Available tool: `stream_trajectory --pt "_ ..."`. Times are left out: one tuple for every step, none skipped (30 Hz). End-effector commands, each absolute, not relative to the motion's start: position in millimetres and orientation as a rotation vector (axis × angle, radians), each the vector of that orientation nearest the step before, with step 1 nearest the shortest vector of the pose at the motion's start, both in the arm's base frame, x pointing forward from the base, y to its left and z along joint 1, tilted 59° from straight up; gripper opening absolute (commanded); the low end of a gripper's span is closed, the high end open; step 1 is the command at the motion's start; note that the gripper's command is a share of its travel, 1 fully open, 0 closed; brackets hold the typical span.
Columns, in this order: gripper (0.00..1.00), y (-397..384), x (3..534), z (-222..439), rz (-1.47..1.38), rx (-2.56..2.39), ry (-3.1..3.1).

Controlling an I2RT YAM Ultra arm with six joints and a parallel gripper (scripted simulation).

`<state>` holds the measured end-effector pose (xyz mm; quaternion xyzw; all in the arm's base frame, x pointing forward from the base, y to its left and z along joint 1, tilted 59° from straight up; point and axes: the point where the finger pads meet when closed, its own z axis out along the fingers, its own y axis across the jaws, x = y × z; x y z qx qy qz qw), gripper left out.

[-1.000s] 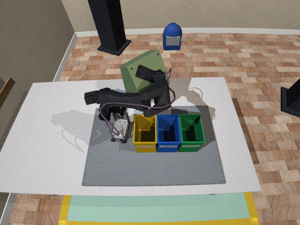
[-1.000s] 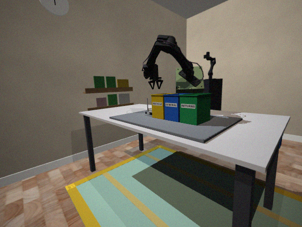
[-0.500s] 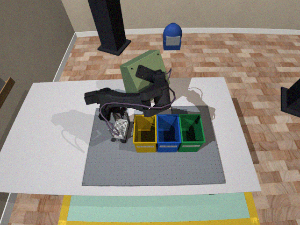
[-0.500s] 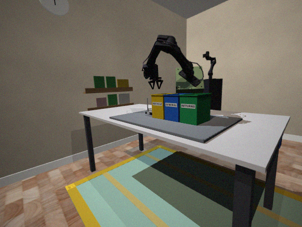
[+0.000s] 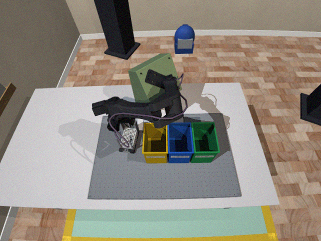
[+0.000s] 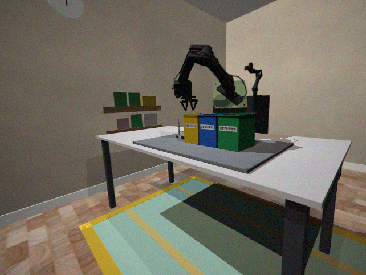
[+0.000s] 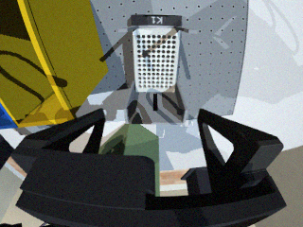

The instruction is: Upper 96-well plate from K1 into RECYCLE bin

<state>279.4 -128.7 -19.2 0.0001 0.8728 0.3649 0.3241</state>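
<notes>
The stack rack K1 [image 5: 128, 140] stands on the grey mat, just left of the yellow bin. Its upper white 96-well plate [image 7: 156, 60] shows from above in the wrist view, with the K1 label [image 7: 156, 20] beyond it. The lower plate is hidden under it. The yellow RECYCLE bin [image 5: 154, 145] stands upright and also shows in the exterior view [image 6: 191, 128]. My gripper [image 6: 188, 104] is open and empty. It hangs well above the rack and above the bin rims. Its two fingers frame the near end of the rack.
The blue GENERAL bin [image 5: 180, 145] and the green RETURNS bin [image 5: 204, 143] stand upright in a row to the right of the yellow one. A green box [image 5: 154, 76] stands behind the arm base. The yellow bin wall [image 7: 52, 61] is close on the rack's side.
</notes>
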Motion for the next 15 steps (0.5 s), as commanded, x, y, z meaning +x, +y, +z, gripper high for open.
stream_trajectory --pt "1.0 -128.9 282.2 -23.4 0.949 0.041 2.266" --pt "1.0 -129.9 281.7 -25.1 0.948 0.053 2.264" --pt "1.0 -129.8 281.8 -26.8 0.949 0.06 2.264" --pt "1.0 -127.7 282.7 -28.6 0.954 0.06 2.265" --pt "1.0 -127.7 282.7 -28.6 0.954 0.06 2.265" --pt "1.0 -127.7 282.7 -28.6 0.954 0.06 2.265" --pt "1.0 -129.8 286.9 -20.9 0.921 0.035 2.26" --pt "1.0 -124.9 289.7 -21.5 0.928 0.02 2.263" --pt "1.0 -123.4 290.3 -23.5 0.932 0.022 2.263" --pt "1.0 -121.8 290.8 -25.5 0.937 0.025 2.264" --pt "1.0 -121.5 290.8 -27.6 0.94 0.033 2.264" --pt "1.0 -122.9 290.1 -29.7 0.939 0.048 2.263" --pt "1.0 -122.8 289.9 -31.9 0.942 0.057 2.263" --pt "1.0 -120.4 290.6 -34.2 0.949 0.058 2.265" --pt "1.0 -116.0 292.2 -36.3 0.959 0.051 2.268"
